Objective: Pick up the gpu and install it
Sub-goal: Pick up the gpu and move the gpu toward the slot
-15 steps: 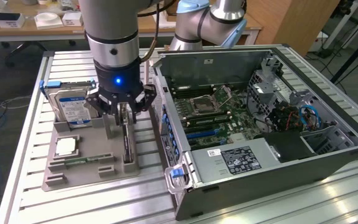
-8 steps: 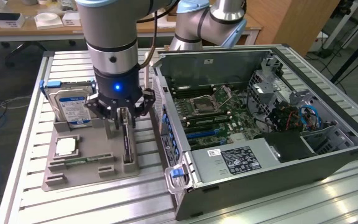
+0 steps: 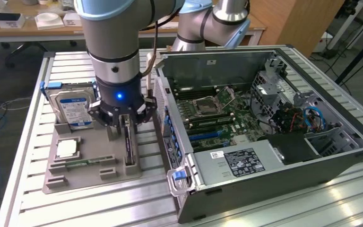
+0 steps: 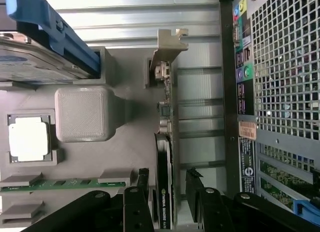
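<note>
Edgewise in grey tray point(image 3: 74, 182): gpu point(image 3: 129, 146)

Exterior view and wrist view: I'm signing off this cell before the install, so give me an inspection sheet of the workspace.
Surface: slatted metal table, grey holder tray on it.
Job's things: gpu stands on edge in the tray; open computer case beside it.
Clutter: hard drive, processor, memory stick in the tray.
Grippers: gripper open, straddling the gpu.
Cables: blue cables inside the case.
Surroundings: wooden desk behind.
</note>
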Tool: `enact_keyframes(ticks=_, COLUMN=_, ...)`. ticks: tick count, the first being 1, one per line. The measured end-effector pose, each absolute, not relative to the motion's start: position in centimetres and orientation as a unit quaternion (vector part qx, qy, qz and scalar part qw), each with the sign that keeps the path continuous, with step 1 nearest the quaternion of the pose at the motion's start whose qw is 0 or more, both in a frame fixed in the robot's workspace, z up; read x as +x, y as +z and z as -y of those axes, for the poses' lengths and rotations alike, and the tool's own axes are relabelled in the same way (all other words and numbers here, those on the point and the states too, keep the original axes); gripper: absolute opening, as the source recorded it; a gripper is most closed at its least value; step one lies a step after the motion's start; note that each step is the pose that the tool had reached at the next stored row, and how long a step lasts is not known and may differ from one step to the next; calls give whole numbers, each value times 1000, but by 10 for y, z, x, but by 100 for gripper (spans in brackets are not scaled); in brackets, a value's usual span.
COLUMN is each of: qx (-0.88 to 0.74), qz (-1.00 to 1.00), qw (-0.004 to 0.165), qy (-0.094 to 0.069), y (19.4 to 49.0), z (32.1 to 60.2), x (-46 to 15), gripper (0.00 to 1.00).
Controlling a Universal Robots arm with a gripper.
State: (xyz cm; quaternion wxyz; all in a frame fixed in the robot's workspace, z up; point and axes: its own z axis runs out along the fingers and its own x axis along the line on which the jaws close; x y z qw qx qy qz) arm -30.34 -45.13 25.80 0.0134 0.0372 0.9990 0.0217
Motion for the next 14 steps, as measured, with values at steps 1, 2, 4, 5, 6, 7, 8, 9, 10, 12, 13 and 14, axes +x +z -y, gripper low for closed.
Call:
enact_keyframes(ticks=1, qx=37, qz=-999, qw=13, qy=22, y=256, z=451, x=-303, gripper=43)
enact_keyframes(ticks=2, qx=37, qz=-999, qw=13, qy=22, y=254, z=451, x=-303, gripper=43)
enact_keyframes(ticks=4, qx=37, qz=-999, qw=13, qy=22, y=251, z=452, x=-303, gripper=43)
enact_keyframes(ticks=5, qx=37, qz=-999, qw=13, qy=22, y=249, z=452, x=-303, gripper=43)
enact_keyframes(ticks=6, qx=37, qz=-999, qw=13, qy=22, y=247, z=452, x=-303, gripper=43)
enact_keyframes(ticks=7, qx=37, qz=-999, qw=13, qy=22, y=245, z=452, x=-303, gripper=43)
enact_keyframes(ticks=8, qx=37, qz=-999, qw=13, qy=22, y=243, z=452, x=-303, gripper=43)
enact_keyframes(ticks=9, qx=37, qz=-999, qw=13, qy=22, y=242, z=452, x=-303, gripper=43)
enact_keyframes(ticks=10, qx=37, qz=-999, qw=13, qy=22, y=240, z=452, x=-303, gripper=43)
enact_keyframes(ticks=12, qx=37, qz=-999, qw=13, qy=22, y=236, z=452, x=-303, gripper=43)
enact_keyframes(ticks=13, qx=37, qz=-999, qw=13, qy=20, y=236, z=452, x=-303, gripper=43)
enact_keyframes(ticks=14, qx=37, qz=-999, qw=13, qy=20, y=236, z=452, x=-303, gripper=43)
